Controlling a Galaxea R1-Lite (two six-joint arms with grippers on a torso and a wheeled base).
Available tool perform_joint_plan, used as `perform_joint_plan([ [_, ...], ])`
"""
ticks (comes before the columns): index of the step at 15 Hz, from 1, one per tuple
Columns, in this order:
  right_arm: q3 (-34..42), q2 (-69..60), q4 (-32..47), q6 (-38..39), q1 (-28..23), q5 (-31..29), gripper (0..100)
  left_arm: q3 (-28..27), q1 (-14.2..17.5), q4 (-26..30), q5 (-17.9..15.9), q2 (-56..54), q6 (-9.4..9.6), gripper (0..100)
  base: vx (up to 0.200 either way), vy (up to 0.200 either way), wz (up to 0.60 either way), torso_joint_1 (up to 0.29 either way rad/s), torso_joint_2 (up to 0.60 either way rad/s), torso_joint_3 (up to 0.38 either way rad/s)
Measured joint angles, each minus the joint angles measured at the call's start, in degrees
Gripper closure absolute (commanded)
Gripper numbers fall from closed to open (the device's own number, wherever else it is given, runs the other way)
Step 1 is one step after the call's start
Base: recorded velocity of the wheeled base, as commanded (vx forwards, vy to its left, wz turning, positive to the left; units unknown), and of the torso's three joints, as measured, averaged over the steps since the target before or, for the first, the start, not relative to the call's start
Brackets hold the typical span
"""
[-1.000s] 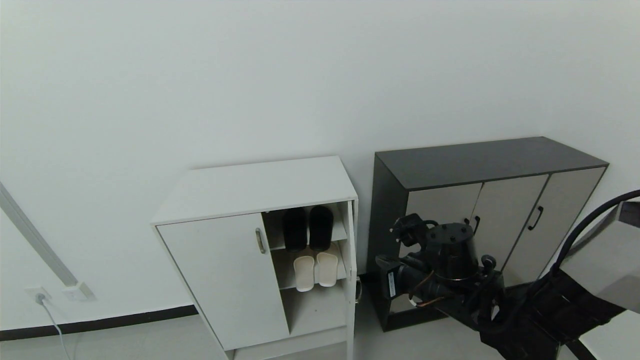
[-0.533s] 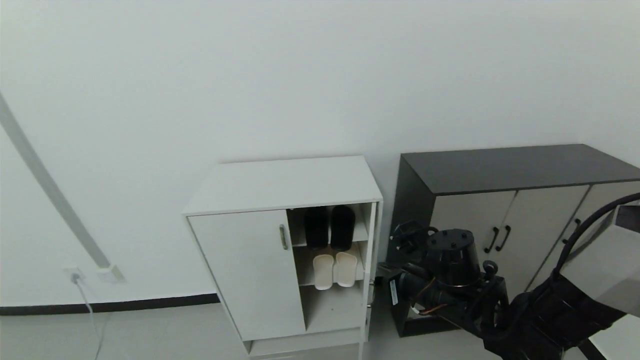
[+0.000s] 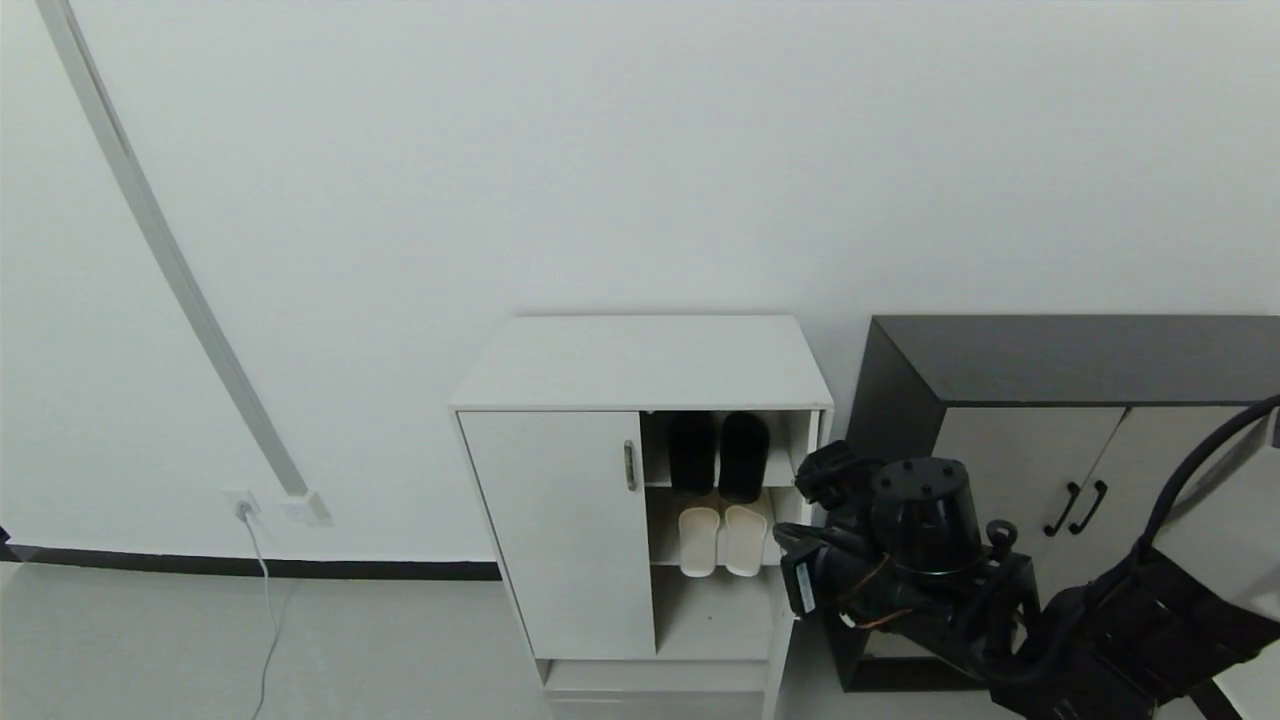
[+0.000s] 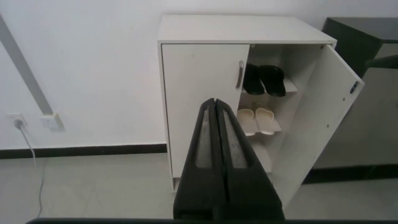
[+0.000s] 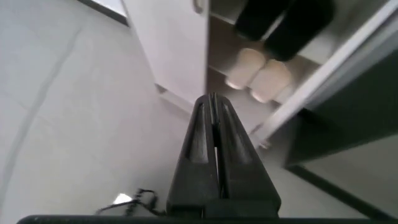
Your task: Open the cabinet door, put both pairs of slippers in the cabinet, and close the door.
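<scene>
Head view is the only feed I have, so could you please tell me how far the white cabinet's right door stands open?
Observer: In the left wrist view the right door is swung wide, well clear of the cabinet front.
Operator: Thank you. Is the left gripper holding anything?
Observer: No. The left gripper is shut and empty, facing the cabinet from some way off.
Operator: And the right gripper, please?
Observer: The right gripper is also shut and empty, pointing at the open side, with the cream slippers ahead of it.
</scene>
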Motion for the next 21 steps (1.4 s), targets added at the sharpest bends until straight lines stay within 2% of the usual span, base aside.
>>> perform_joint_plan([
  [2, 0.4, -1.1, 3.7, -0.7, -2.1, -4.3, 100, 0.0, 0.0, 0.0, 0.0, 0.0, 0.04, 100, 0.100, 0.000, 0.00, 0.001, 0.00, 0.004],
  [4, 1.9, -1.9, 7.0, -1.1, -3.8, -4.8, 100, 0.0, 0.0, 0.0, 0.0, 0.0, 0.13, 100, 0.200, 0.000, 0.00, -0.012, 0.00, 0.007],
  [8, 4.0, -2.3, 7.6, -2.6, -6.2, -4.6, 100, 0.0, 0.0, 0.0, -0.1, 0.0, 0.09, 100, 0.200, 0.000, 0.00, 0.007, 0.00, 0.004],
  [15, 6.0, 0.2, 7.0, -2.5, -5.8, -3.9, 100, 0.0, 0.0, 0.0, 0.0, 0.0, -0.05, 100, 0.000, 0.000, 0.00, 0.000, 0.00, 0.000],
  [21, 1.3, 7.2, 3.2, -2.3, -5.6, -3.7, 100, 0.0, 0.0, 0.0, 0.0, 0.0, -0.02, 100, 0.000, 0.000, 0.00, 0.000, 0.00, 0.000],
])
